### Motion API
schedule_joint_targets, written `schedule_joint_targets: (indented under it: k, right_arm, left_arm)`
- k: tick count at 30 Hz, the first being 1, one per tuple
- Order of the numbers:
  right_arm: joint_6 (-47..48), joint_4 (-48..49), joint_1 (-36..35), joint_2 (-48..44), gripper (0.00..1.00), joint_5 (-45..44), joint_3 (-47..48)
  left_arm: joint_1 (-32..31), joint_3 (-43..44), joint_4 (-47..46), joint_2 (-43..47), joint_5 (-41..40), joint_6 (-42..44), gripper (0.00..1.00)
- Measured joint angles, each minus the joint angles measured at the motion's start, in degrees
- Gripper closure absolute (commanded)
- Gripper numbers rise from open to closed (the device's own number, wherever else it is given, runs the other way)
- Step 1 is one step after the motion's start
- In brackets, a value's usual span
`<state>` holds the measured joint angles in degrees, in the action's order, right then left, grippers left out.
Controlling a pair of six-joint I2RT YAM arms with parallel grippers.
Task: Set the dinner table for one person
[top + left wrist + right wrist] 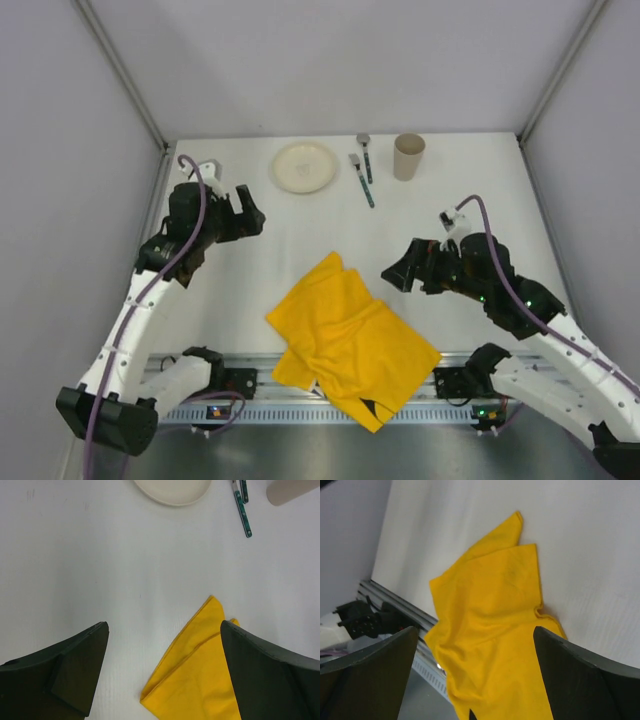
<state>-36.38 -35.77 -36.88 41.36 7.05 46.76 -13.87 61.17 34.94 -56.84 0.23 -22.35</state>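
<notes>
We are holding our left hand [248, 213] and right hand [396, 272] wide open, gripping nothing, over the white bench [300, 240] spreading beneath them, its yellow cloth [350, 340] lying at six o'clock, plate [305, 166] at twelve.

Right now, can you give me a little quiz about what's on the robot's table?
1. True or false: the yellow cloth hangs over the dinner table at its near edge.
2. What lies between the plate and the cup? A) two green-handled utensils B) a bottle C) a bowl
3. Fill in: the left gripper and right gripper are both ____.
Key: 1 true; 2 A; 3 open, holding nothing.
</notes>
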Motion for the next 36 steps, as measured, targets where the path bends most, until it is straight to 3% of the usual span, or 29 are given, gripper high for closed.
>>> schedule_joint_targets:
  k: [3,5,10,14,20,26,28,29,30,32,33,36]
  right_arm:
    - [-4.04,2.84,-0.09,-3.21,0.00,-0.76,-3.87]
    - [-4.33,3.10,0.81,-0.02,0.00,0.52,-5.11]
    - [-0.20,3.45,0.42,23.91,0.00,1.27,1.11]
    - [4.02,4.72,0.15,38.49,0.00,0.13,5.84]
    - [7.43,8.00,-0.20,52.81,0.02,-0.46,13.11]
    - [7.78,10.21,-4.28,61.05,0.09,-0.42,18.05]
    - [7.58,11.47,-5.90,62.12,0.24,-0.13,18.82]
    - [7.56,11.67,-6.40,62.42,0.36,-0.15,19.06]
    - [7.61,12.15,-6.64,62.62,0.57,-0.04,19.06]
    - [7.58,12.11,-6.88,63.49,0.79,-0.17,19.06]
    - [7.21,12.00,-6.86,64.04,1.00,-0.20,19.08]
    - [7.85,9.97,-6.49,64.48,1.00,-1.66,20.44]
  left_arm:
    - [-0.37,0.26,0.33,-2.99,0.87,-0.13,0.01]
    - [-0.37,-1.01,0.22,-5.64,1.90,-1.05,0.01]
    - [-0.44,-9.16,0.31,-8.00,5.55,-3.78,0.02]
    - [-0.46,-10.16,0.63,-8.33,7.54,-4.55,0.01]
    - [-0.48,-10.16,0.70,-7.72,8.48,-4.59,0.01]
    - [-0.48,-9.84,2.12,-6.54,7.85,-4.20,0.02]
    - [-0.48,-9.73,2.69,-6.40,7.43,-3.98,0.02]
    - [-0.48,-9.73,2.97,-6.27,7.32,-3.89,0.01]
    - [-0.48,-9.68,3.26,-6.23,7.17,-3.80,0.01]
    - [-0.48,-9.68,3.45,-6.16,6.93,-3.63,0.01]
    - [-0.48,-9.68,3.52,-6.14,6.82,-3.56,0.01]
    - [-0.48,-9.55,3.76,-6.16,6.60,-3.23,0.02]
